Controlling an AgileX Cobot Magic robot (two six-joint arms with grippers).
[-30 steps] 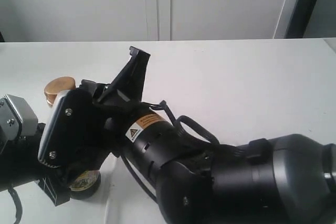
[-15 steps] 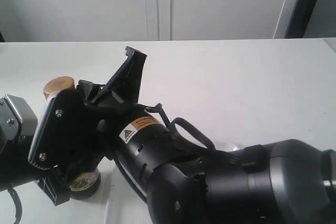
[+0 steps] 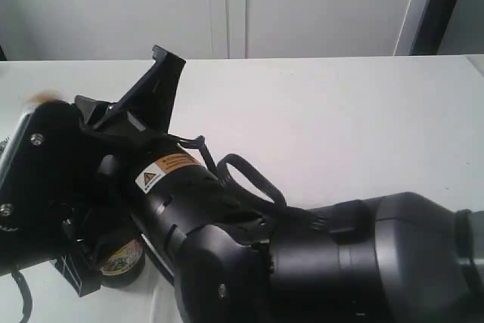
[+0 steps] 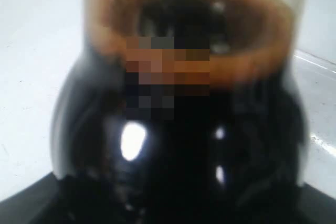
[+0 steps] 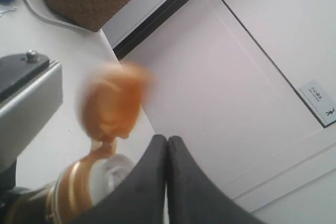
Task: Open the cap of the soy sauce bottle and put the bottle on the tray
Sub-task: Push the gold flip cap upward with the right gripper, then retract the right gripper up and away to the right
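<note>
Right wrist: cap (image 5: 111,103) beside closed fingers (image 5: 157,182).

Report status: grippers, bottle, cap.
Left gripper holds the bottle low. Right gripper shut, empty, beside the spout. Cap flipped open, blurred, on its hinge. Tray partly in view.

Soy sauce bottle (image 3: 121,259) on table (image 3: 340,126), near left front edge, behind right arm (image 3: 249,247). Cap (image 5: 110,103) flipped up beside right gripper (image 5: 167,153).
</note>
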